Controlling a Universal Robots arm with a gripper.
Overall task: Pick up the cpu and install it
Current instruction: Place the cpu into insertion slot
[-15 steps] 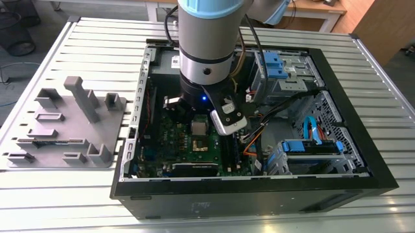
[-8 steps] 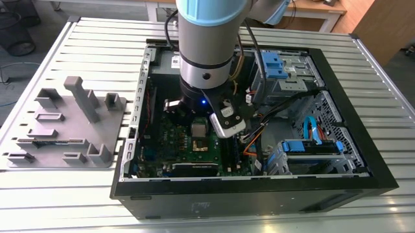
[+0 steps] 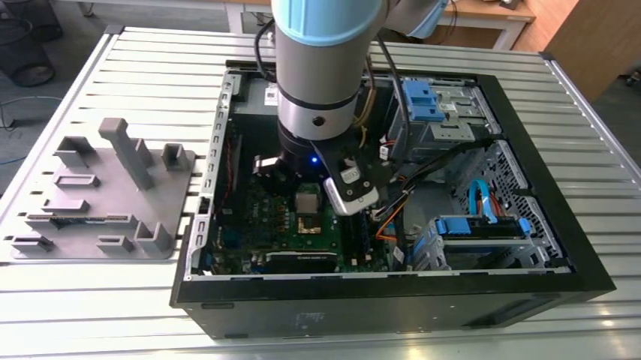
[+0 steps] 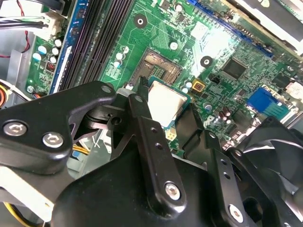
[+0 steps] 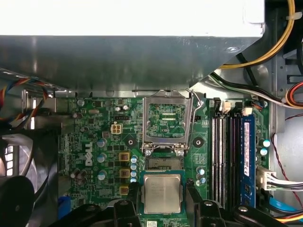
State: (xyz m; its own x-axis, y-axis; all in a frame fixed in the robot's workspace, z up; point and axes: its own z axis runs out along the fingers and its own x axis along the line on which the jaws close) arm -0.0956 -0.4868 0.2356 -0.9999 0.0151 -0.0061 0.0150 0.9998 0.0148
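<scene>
The fingers (image 4: 144,123) clamp the cpu (image 5: 162,193) by two opposite edges, holding it flat over the motherboard (image 5: 94,118) just beside the open socket (image 5: 163,163). In the exterior view, the grey fixture tray (image 3: 161,199) lies at 9 o'clock from the computer case (image 3: 401,296) on the desk (image 3: 130,67).

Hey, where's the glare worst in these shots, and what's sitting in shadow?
First wrist view: the metal panel is blown out white along its top, the cpu evenly lit. Second wrist view: glare washes the cpu's top pale. Exterior view: the arm shades the motherboard beneath it; a small blue light glows on its wrist.
</scene>
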